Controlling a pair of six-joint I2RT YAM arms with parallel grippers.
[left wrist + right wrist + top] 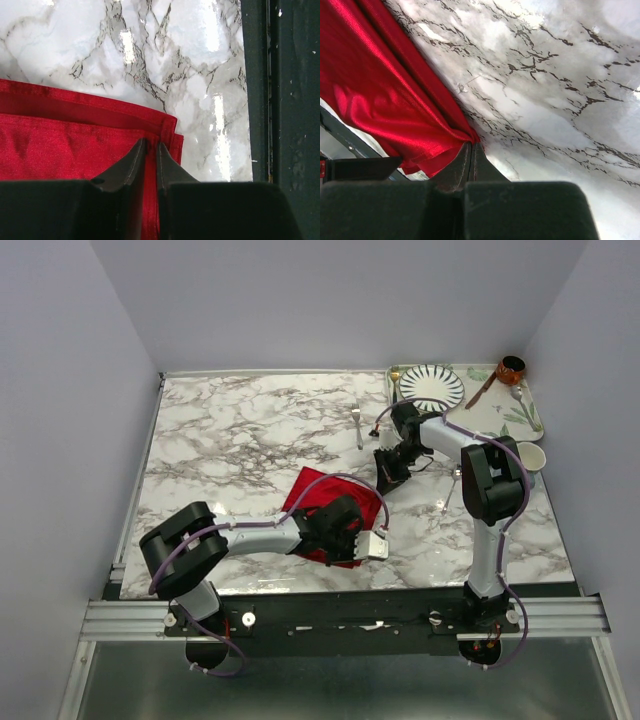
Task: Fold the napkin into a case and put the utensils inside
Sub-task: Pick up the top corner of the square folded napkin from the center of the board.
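The left gripper (151, 146) is pressed down onto the napkin (75, 145), its jaws drawn in to a thin slit that pinches a small ridge of the red cloth right at a hemmed corner. The cloth spreads away to one side of the fingertips and lies in two layers there, one edge set slightly back from the other. On the other side of the tips is bare marble worktop (200, 75), with its dark border just past that. The right gripper (471, 145) is clenched tight on another corner of the napkin (375, 95). From that pinch the fabric hangs away in shiny creased folds, lifted off the worktop (555, 100) beneath. In the overhead view the napkin (312, 488) lies between the two grippers, partly hidden under the left wrist, and the right gripper (386, 482) holds its corner at the side facing the right arm. A silver fork (356, 424) lies flat on the worktop (240, 440) beyond the right gripper, apart from the cloth.
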